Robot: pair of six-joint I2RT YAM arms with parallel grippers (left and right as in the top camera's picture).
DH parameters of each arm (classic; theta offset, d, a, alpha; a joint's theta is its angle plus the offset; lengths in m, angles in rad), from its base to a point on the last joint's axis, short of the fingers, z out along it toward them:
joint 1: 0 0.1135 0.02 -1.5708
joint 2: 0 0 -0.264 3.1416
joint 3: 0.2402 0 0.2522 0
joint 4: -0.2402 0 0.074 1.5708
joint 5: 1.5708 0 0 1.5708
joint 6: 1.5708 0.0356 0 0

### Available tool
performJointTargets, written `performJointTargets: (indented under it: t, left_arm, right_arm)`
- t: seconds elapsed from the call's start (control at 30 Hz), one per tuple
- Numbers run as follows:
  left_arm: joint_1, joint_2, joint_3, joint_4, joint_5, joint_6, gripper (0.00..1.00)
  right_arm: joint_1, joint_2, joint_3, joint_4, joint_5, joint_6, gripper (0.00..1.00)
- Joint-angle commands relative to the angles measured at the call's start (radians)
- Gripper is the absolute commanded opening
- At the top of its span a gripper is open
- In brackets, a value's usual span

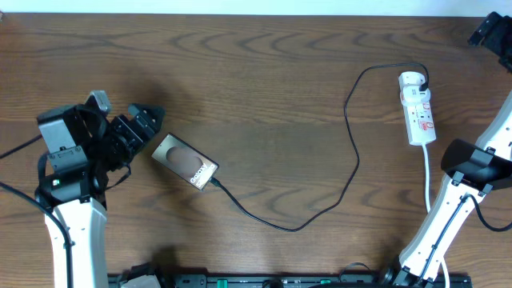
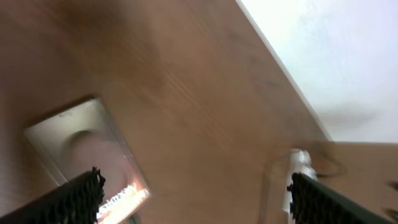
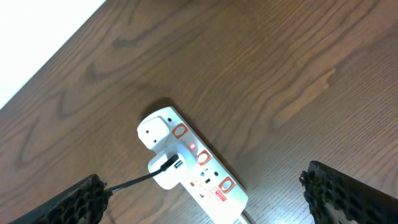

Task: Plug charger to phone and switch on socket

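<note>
Charger (image 1: pixel 352 160) looks plugged into phone (image 1: pixel 186 162) on desk (image 1: pixel 264 72), socket (image 1: pixel 419 112) switch seemingly left to do; left end effector (image 1: pixel 152 126) wide beside phone, right end effector (image 3: pixel 202 176) wide above socket, both empty.

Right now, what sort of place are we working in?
Probably an indoor test bench or office desk: a wood-grain table, a white socket with the charger plugged in, and a phone lying flat. Little else of the room shows.

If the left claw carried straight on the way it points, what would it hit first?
Probably the bare table top, with the flat grey-bronze phone lying off to one side of the open left gripper, though depth is hard to judge.
</note>
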Motion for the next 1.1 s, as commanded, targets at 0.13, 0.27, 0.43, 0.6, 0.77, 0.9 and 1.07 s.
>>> performJointTargets:
  t: [0.13,0.27,0.43,0.6,0.77,0.9,1.07]
  left_arm:
    - [-0.183,-0.272,-0.104,-0.089,-0.628,0.058,0.94]
    - [-0.322,-0.473,-0.212,0.018,-0.854,0.059,0.94]
    - [-0.370,-0.747,-0.389,0.232,-0.907,0.103,0.94]
    - [-0.369,-0.903,-0.541,0.355,-0.863,0.180,0.94]
    - [-0.369,-1.011,-0.703,0.450,-0.844,0.200,0.95]
    - [-0.369,-1.082,-0.776,0.459,-0.789,0.280,0.94]
    - [-0.359,-1.098,-0.819,0.467,-0.704,0.369,0.94]
  right_arm:
    - [0.000,0.000,-0.002,-0.003,0.016,0.012,0.99]
    - [-0.002,0.000,-0.002,-0.003,0.016,0.012,0.99]
    - [0.000,0.000,-0.002,-0.003,0.016,0.012,0.99]
    - [0.000,0.000,-0.002,-0.003,0.016,0.012,0.99]
    - [0.000,0.000,-0.002,-0.003,0.016,0.012,0.99]
    - [0.000,0.000,-0.002,-0.003,0.016,0.012,0.99]
    - [0.000,0.000,-0.002,-0.003,0.016,0.012,0.99]
